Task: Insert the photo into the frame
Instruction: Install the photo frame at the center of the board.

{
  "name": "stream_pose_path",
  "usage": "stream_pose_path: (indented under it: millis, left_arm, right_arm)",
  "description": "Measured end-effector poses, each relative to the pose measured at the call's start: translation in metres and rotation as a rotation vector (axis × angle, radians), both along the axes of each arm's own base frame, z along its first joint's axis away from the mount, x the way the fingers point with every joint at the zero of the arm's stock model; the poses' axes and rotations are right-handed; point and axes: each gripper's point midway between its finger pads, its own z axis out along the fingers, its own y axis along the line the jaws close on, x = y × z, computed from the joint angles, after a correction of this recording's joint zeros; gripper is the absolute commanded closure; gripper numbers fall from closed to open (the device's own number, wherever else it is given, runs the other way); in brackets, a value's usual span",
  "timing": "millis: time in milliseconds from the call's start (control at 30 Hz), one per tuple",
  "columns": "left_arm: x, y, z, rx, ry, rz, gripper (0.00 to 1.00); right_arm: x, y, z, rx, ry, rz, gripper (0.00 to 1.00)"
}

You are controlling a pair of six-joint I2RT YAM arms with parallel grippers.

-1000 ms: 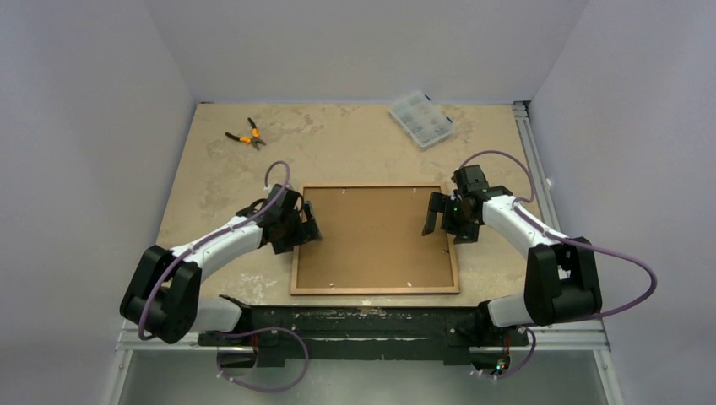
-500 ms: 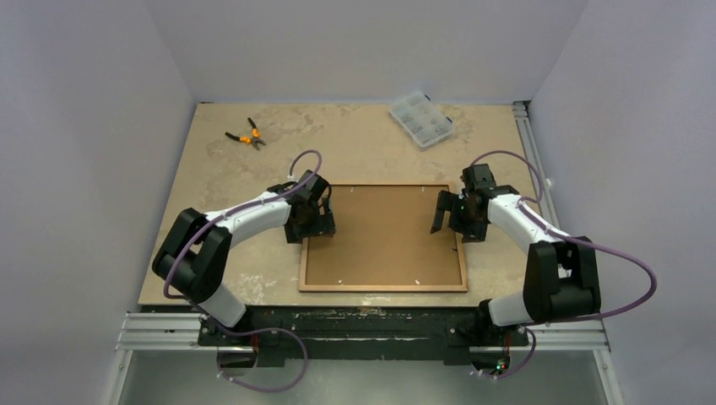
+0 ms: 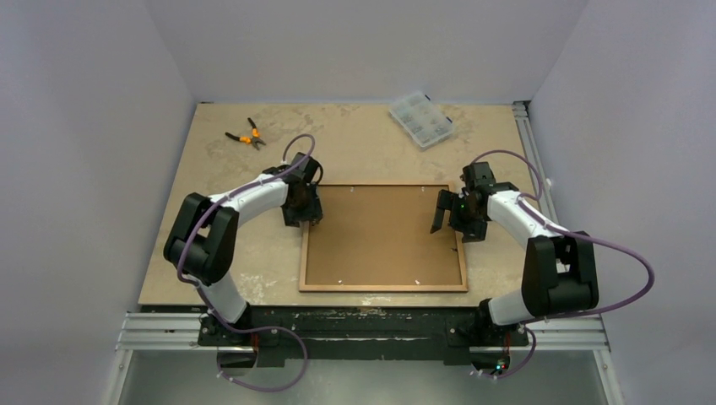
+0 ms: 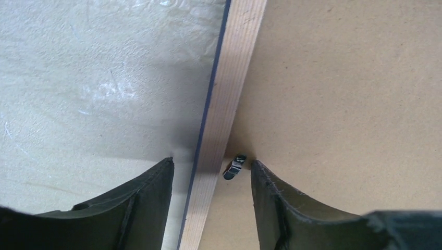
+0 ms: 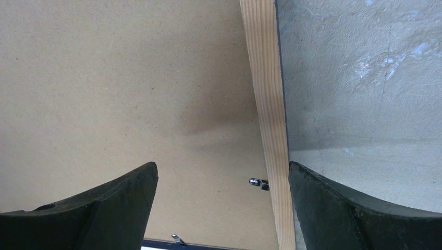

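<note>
we are looking down on the frame (image 3: 384, 288), which is lying flat on the table (image 3: 355, 143), a little toward 6 o'clock of the middle, with its light wood face turned up. a plain brown board (image 3: 384, 232) is filling the opening inside the rails. in both wrist views a thin dark blue edge is showing along the rail's outer side.

the left gripper (image 3: 306, 221) is sitting at the frame's 9 o'clock rail, close to the 10 o'clock corner. in its wrist view the jaws are released and straddling that rail. one finger is on the table side and the other on the board side, with a gap showing between each tip and the wood. a small metal tab (image 4: 234, 166) is sticking out from the rail onto the board, just beside the inner fingertip.

the right gripper (image 3: 454, 228) is sitting at the 3 o'clock rail, toward the 2 o'clock corner. its jaws are spread wide and gripping nothing. the inner finger is well apart from the rail, and the outer one is just beside the rail's outer edge. another metal tab (image 5: 259, 183) is lying between them on the rail's inner side.

orange-handled pliers (image 3: 245, 135) are lying at 10 o'clock on the table and a clear compartment box (image 3: 420, 119) at 1 o'clock, both well apart from the frame.
</note>
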Motion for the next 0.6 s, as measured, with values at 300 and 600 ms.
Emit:
stream_pose_path:
  millis: [300, 600]
  left_arm:
    - [0.0030, -0.0033, 0.0009, -0.021, -0.009, -0.031, 1.00]
    - [0.0024, -0.0033, 0.0035, -0.024, -0.021, -0.063, 0.59]
  right_arm:
    - [-0.0001, -0.0002, 0.0004, 0.007, 0.002, -0.002, 0.07]
    - [-0.0001, -0.0003, 0.0006, 0.012, 0.003, -0.003, 0.07]
